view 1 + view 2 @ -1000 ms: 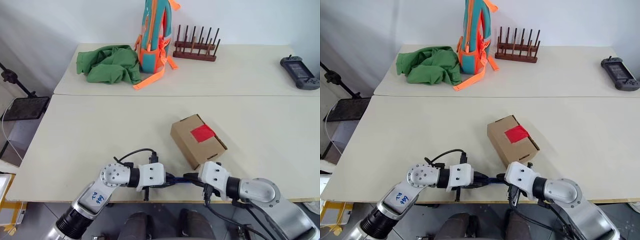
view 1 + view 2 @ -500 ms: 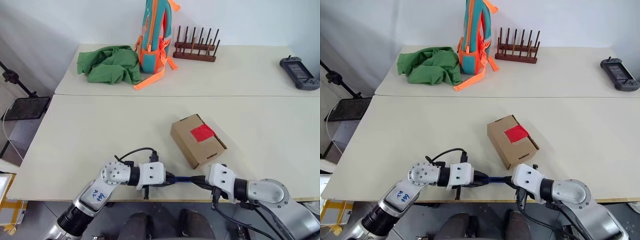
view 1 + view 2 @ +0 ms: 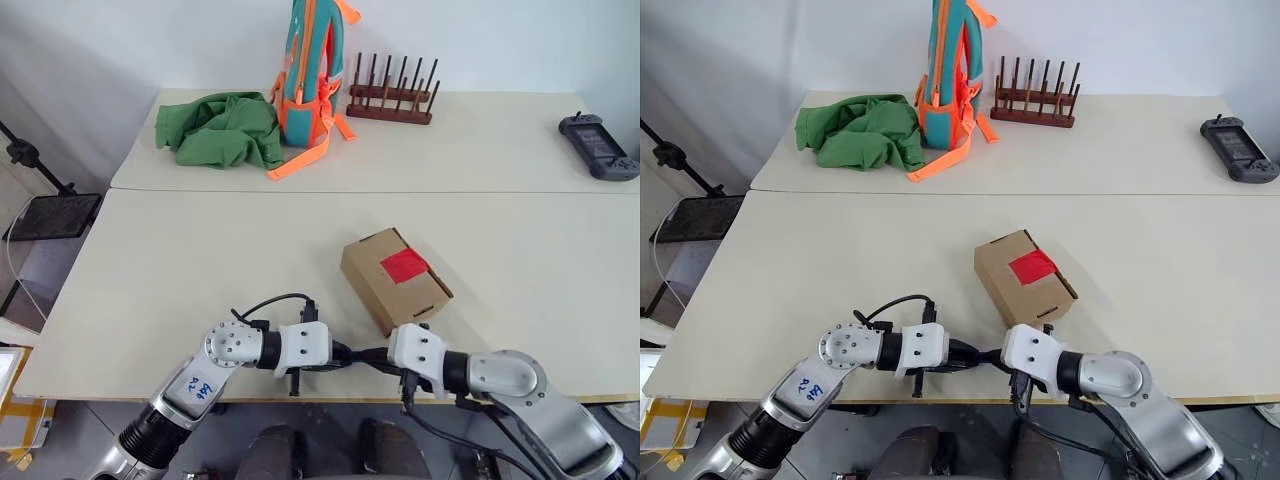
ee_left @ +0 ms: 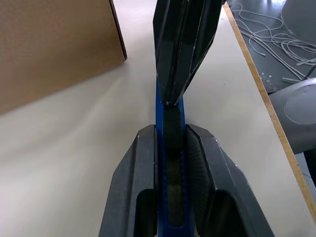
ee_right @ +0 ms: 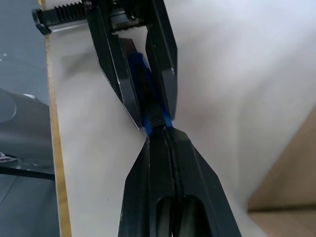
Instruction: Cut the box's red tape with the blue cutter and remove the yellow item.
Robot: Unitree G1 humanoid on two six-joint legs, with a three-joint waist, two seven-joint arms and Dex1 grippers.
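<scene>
Table-edge: both tools (image 3: 363, 354) meet tip-to-tip.

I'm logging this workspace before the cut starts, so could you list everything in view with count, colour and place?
box: one, brown cardboard, closed, on the near table right of centre.
red tape: one, red, on the box's lid.
blue cutter: one, blue, at the near table edge, held by the left gripper.
green cloth: one, green, crumpled, far table, left.
backpack: one, teal with orange straps, upright beside the cloth.
wooden rack: one, dark brown with pegs, right of the backpack.
game controller: one, black, far table's right end.
tables: two, cream, pushed together.
left gripper: black fingers, clamped on the cutter.
right gripper: black fingers, shut, tips against the cutter.
</scene>
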